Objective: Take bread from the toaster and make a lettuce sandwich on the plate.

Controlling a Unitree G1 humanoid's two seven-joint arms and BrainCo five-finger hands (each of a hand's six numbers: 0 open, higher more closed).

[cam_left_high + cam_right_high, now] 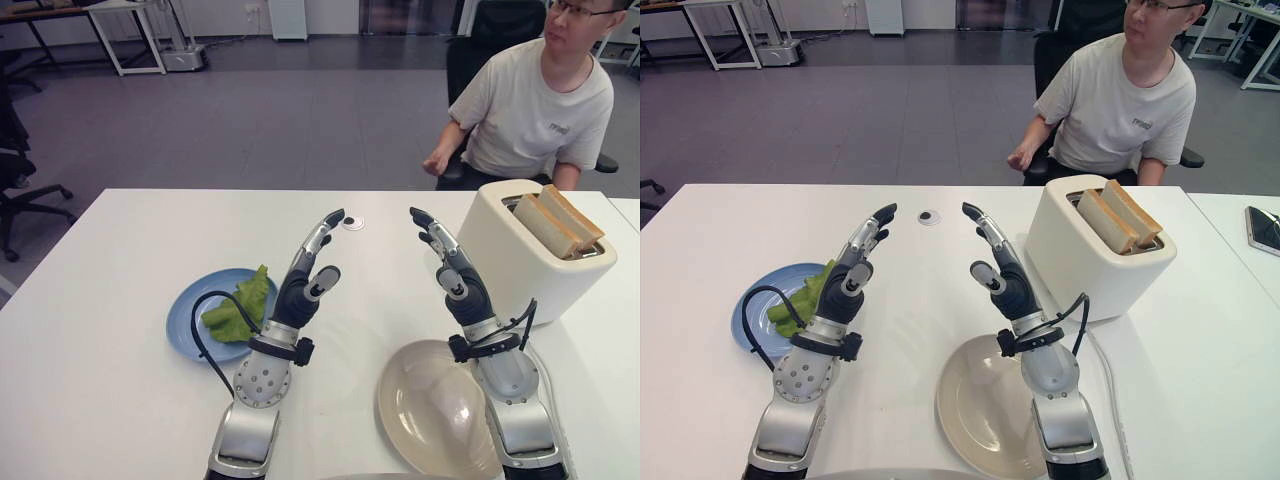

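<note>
Over the middle of the table point(90, 300), the fingers point(322, 236) of the left hand point(305, 290) stretch out straight and wide, holding nothing, palm turned inward. The right hand point(462, 285) mirrors it, fingers point(432, 232) extended, nothing in its grasp, and the two palms face each other across a gap. Just left of the left hand, the lettuce point(238, 308) lies on the blue plate point(185, 330). Under the right forearm sits the cream plate point(420, 410). Just right of the right hand stands the white toaster point(510, 265), with two bread slices point(560, 222) poking up out of its slots, untouched
</note>
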